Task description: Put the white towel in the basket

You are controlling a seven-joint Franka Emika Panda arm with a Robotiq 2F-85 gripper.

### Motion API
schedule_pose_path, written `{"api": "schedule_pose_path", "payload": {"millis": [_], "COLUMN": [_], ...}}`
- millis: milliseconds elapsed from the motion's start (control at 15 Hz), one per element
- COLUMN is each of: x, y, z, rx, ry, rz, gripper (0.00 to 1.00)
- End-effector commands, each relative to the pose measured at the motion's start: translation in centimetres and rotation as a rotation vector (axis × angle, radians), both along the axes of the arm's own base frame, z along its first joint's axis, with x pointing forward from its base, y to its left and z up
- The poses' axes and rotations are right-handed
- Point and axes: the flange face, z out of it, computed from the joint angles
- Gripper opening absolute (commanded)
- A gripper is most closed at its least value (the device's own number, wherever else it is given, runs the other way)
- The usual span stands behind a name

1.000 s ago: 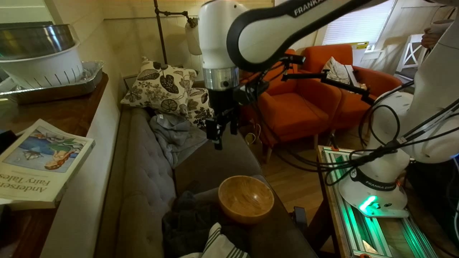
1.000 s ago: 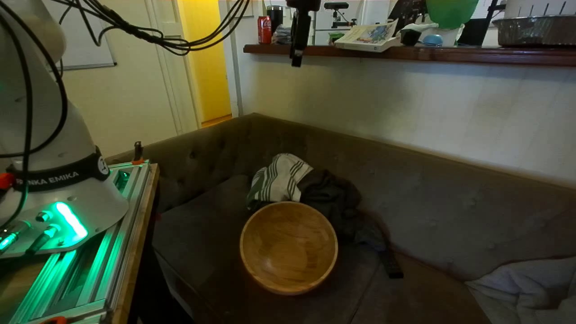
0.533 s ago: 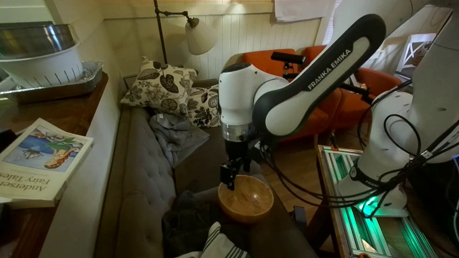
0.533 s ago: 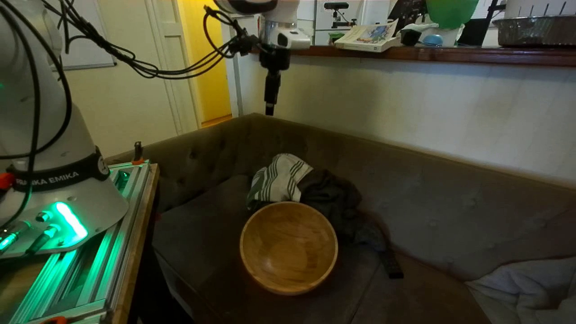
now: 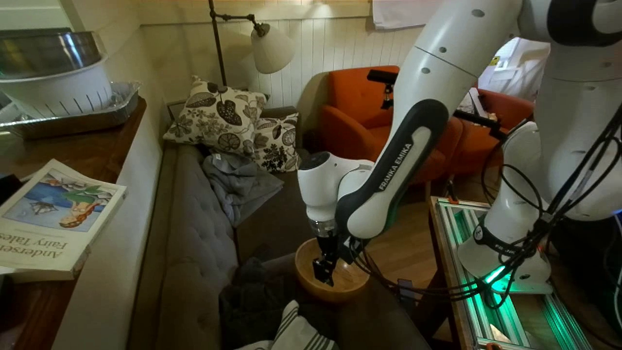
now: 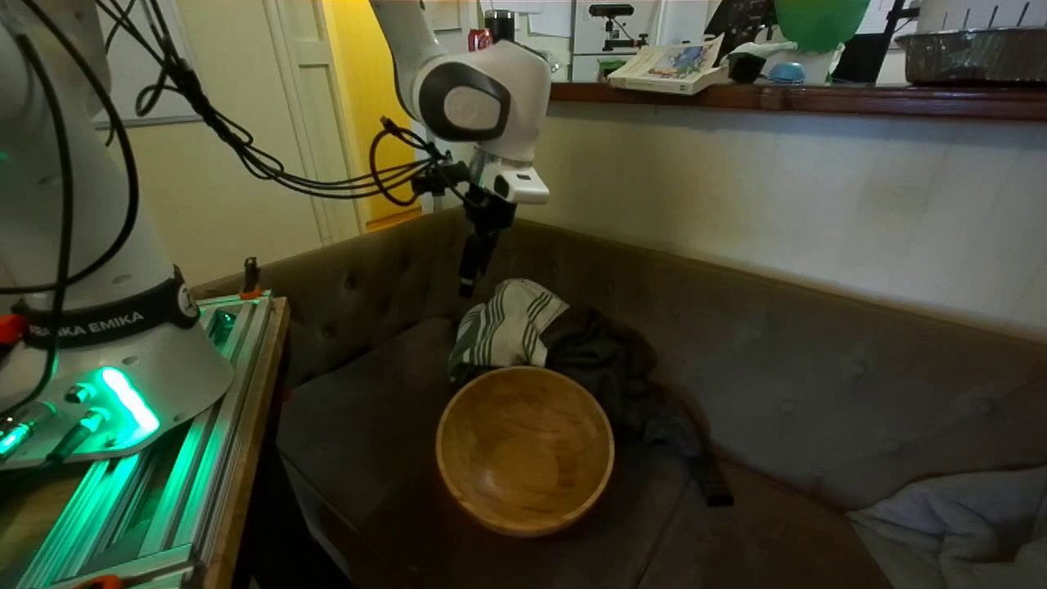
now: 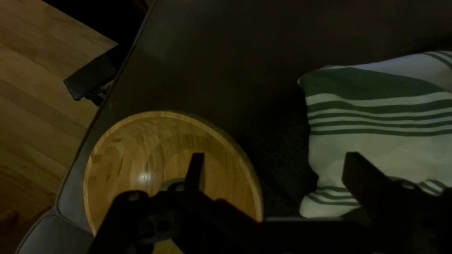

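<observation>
Rumpled striped towel point(image 6: 511, 323), long axis unclear, bowl point(image 6: 523, 458) opening upward

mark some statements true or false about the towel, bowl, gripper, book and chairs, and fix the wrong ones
1. In the wrist view, dark cloth shows between the towel and the bowl. True.
2. The towel is clamped in the jaws. False: the gripper is open, its jaws well apart.
3. The towel has green stripes. True.
4. The towel lies in the bowl. False: it lies outside it.
5. A book lies on the ledge. True.
6. The chairs are blue. False: they are orange.
</observation>
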Motion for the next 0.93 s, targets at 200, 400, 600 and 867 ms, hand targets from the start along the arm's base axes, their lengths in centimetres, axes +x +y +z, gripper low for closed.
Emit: {"api": "schedule_pose_path", "payload": {"millis": [200,400,600,867], "x": [2.0,3.0,3.9,4.8], "y": [0.2,0.5,1.1,2.2], "z": [-2.8,-3.5,-6.2,-10.8], "rx": [0.015,0.017,0.024,0.0], "ry": [0.101,0.074,-0.041,-0.185], "rz": [0.02,-0.031,-0.162,-0.303], "gripper": [1.0,1.0,1.0,1.0]}}
